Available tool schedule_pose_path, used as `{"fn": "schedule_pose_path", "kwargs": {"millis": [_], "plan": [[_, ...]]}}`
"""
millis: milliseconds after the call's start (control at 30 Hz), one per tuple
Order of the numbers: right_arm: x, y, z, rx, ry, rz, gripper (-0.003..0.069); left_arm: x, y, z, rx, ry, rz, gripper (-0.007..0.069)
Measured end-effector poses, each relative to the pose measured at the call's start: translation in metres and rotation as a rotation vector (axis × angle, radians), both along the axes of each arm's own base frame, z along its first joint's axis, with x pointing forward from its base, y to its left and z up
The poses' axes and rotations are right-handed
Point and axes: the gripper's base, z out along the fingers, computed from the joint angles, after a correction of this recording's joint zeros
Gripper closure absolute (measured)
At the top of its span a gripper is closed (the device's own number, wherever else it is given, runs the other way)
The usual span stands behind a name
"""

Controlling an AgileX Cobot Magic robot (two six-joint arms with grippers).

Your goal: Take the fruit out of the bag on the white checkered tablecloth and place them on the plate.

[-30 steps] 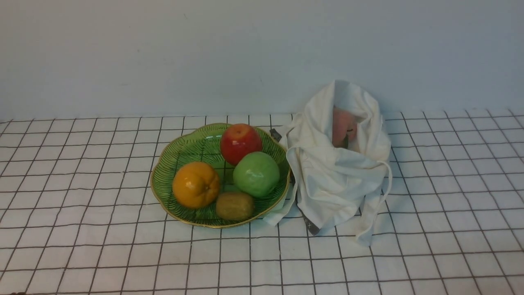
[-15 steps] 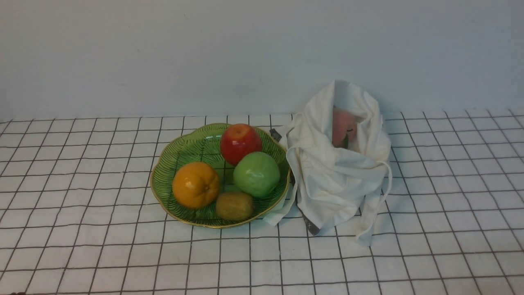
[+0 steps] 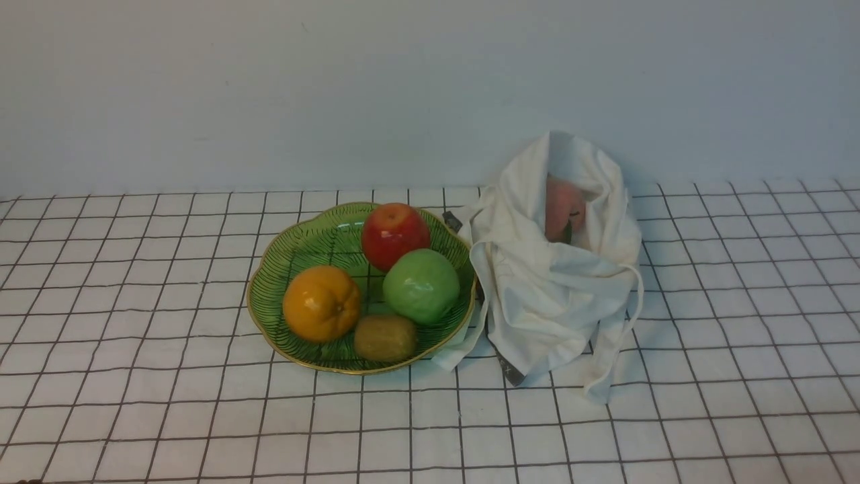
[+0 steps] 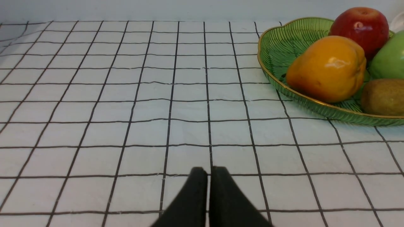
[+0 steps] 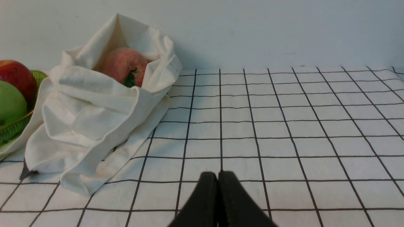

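Observation:
The off-white cloth bag slumps on the white checkered tablecloth, touching the right edge of the green plate. A pinkish-red peach sits in the bag's open mouth and also shows in the right wrist view. The green apple lies on the plate. Neither gripper shows in the front view. My left gripper is shut and empty above the cloth, apart from the plate. My right gripper is shut and empty, apart from the bag.
On the plate there are also a red apple, an orange and a brown kiwi. A pale wall stands behind the table. The bag's straps trail toward the front.

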Motion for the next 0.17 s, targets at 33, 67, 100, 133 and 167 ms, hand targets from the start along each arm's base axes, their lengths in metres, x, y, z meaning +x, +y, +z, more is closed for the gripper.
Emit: {"fn": "schedule_pose_path", "kwargs": {"millis": [33,67,100,133,167], "plan": [[0.0,0.0,0.0,0.0,0.0,0.0,0.0673,0.0,0.0,0.0,0.0,0.0,0.0,0.0629],[0.0,0.0,0.0,0.0,0.0,0.0,0.0673,0.0,0.0,0.0,0.0,0.0,0.0,0.0629],[0.0,0.0,0.0,0.0,0.0,0.0,0.0673,0.0,0.0,0.0,0.0,0.0,0.0,0.0629],[0.0,0.0,0.0,0.0,0.0,0.0,0.0673,0.0,0.0,0.0,0.0,0.0,0.0,0.0629],[0.0,0.0,0.0,0.0,0.0,0.0,0.0673,0.0,0.0,0.0,0.0,0.0,0.0,0.0629]]}}
